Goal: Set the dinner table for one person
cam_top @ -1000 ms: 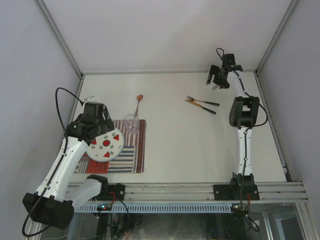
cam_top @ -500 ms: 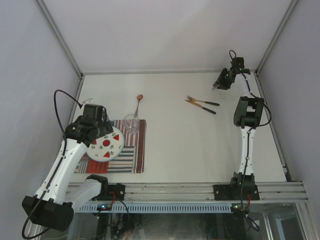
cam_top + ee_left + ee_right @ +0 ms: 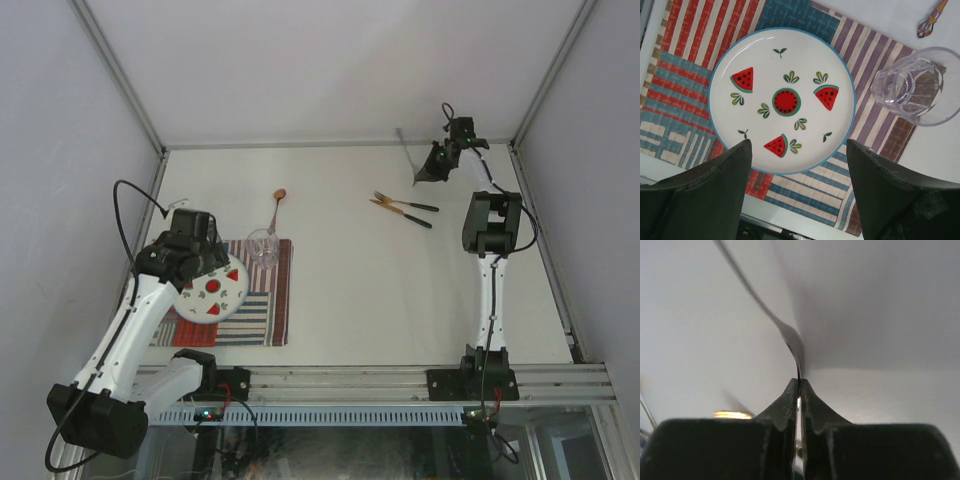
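Left gripper (image 3: 799, 145) spread wide over the watermelon plate (image 3: 782, 100), which sits on the striped placemat (image 3: 690, 60) at the near-left of the dinner table (image 3: 350, 290). A glass (image 3: 915, 85) stands just beside the plate. At the far-right corner, the right gripper (image 3: 800, 382) is pinched tight on a thin metal utensil (image 3: 791, 337), with a fork and a knife (image 3: 405, 208) lying nearby.

**Inspector A:** Bearing surface?

**Inspector B:** One off-white tabletop (image 3: 380, 290), flat, with aluminium rails (image 3: 400, 381) along its edges.

**Inspector A:** Items lying directly on it?

**Inspector B:** Four. A red-white-blue striped placemat (image 3: 268, 322) lies flat at the near left. A spoon (image 3: 275, 210) lies just beyond the placemat's far right corner, its bowl towards the far edge. A far cutlery piece (image 3: 406, 202) and a near cutlery piece (image 3: 401, 213) lie side by side, right of centre.

**Inspector A:** Their orientation?

**Inspector B:** Dark handles to the right, heads close together at the left; both well apart from the spoon
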You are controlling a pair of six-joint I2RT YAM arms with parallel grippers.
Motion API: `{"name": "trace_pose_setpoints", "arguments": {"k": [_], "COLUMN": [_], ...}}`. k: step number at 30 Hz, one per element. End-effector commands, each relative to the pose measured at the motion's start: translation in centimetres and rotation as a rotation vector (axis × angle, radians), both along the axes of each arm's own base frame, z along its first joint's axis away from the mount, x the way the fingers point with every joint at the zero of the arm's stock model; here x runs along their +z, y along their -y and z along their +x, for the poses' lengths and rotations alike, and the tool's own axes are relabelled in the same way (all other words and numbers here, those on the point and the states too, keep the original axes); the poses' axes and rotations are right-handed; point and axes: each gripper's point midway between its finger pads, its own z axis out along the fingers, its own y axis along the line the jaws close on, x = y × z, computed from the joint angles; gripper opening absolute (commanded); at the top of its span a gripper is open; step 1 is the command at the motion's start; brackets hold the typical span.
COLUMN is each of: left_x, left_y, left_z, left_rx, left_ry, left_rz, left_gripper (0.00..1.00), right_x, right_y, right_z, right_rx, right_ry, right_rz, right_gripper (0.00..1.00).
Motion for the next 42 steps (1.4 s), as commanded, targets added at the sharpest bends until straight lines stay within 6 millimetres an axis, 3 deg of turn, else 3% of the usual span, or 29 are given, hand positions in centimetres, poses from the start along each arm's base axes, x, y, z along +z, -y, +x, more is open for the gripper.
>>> {"name": "trace_pose_setpoints", "arguments": {"k": [1,8,16,21,34,37,42], "left_x": [0.0,-0.4,-1.6,-2.2,-1.1,-1.2,0.2], "left_y": [0.6,1.6,1.3,1.0,1.1,1.1,1.0], "left_z": [2.1,3.8,2.7,2.3,4.0,4.1,4.3], "left_rx": [0.0,-0.01,0.016,0.027,0.019,0.016,-0.003], "left_ry": [0.051,0.064,0.063,0.057,0.09,0.09,0.11], "left_rz": [-0.025,-0.064,-0.07,-0.061,-0.046,-0.045,-0.034], "left_gripper": [0.8,0.8,0.8,0.8,0.79,0.79,0.78], "right_x": [5.8,7.5,8.3,7.9,7.2,6.6,3.6], "right_y": [-7.2,-12.7,-16.2,-16.8,-20.0,-19.6,-17.5], "right_z": [-2.3,-5.1,-9.5,-13.1,-24.0,-25.9,-27.9], "right_rx": [0.219,0.358,0.466,0.487,0.614,0.64,0.641], "right_ry": [0.09,0.11,0.063,-0.015,-0.158,-0.193,-0.273], "right_rz": [-0.058,-0.058,-0.029,-0.003,0.054,0.045,-0.022], "right_gripper": [0.0,0.0,0.0,0.0,0.0,0.0,0.0]}}
